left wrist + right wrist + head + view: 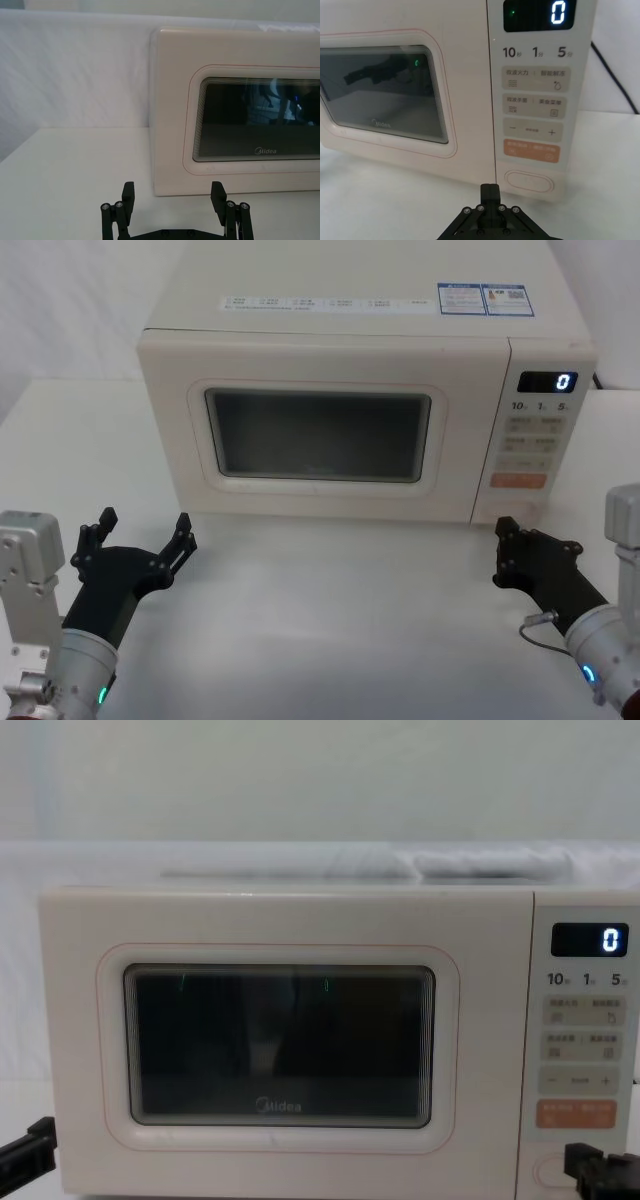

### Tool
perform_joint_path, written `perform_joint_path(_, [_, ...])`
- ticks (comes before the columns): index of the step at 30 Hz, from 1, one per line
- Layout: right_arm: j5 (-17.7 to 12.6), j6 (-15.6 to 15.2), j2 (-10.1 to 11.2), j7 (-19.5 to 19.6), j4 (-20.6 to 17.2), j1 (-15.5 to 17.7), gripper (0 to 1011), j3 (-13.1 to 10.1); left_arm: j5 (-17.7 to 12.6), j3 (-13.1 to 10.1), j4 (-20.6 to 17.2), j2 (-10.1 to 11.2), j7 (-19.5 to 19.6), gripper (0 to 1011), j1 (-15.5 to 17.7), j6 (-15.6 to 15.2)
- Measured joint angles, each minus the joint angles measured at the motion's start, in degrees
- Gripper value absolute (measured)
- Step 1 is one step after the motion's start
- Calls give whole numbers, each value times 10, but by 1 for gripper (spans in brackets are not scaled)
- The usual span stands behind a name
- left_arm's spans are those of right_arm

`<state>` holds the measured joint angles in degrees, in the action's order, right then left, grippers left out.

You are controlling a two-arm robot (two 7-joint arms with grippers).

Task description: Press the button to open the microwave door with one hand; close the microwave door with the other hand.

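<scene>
Right wrist view puts the button (529, 181) straight ahead of the right gripper (490, 192), whose fingers are pinched together into one blunt tip. The button sits at the foot of the keypad panel (530, 107), under the orange key (530, 150). It looks like a stiff sprung key that wants a square, firm push at its middle (a glancing touch would likely slide off the smooth plastic). It is a wide, plain cream pill with no print.

The microwave door (320, 430) is shut, filling the front to the left of the keypad. It is a cream panel with a dark window and a thin pink outline. It should swing lightly and stiffly; push its flat free edge, nothing to grip. The left gripper (140, 540) hovers spread wide before the door's lower left corner.
</scene>
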<state>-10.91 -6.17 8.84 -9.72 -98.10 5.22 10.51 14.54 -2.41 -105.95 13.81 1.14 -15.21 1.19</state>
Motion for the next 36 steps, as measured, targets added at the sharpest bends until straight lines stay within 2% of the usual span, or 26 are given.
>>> perform_joint_path(6, [-16, -12, -4, -5, 28, -24, 0, 0, 0, 0, 0, 0, 0, 1001, 0, 0])
perform_joint_path(16, [-17, -26, -10, 4, 67, -54, 0, 8, 0, 0, 0, 0, 0, 1001, 0, 0])
perform_joint_path(29, [8, -25, -29, 39, 98, -74, 0, 8, 0, 0, 0, 0, 0, 1001, 0, 0])
perform_joint_path(36, [20, -22, -37, 46, 107, -79, 0, 4, 0, 0, 0, 0, 0, 1001, 0, 0])
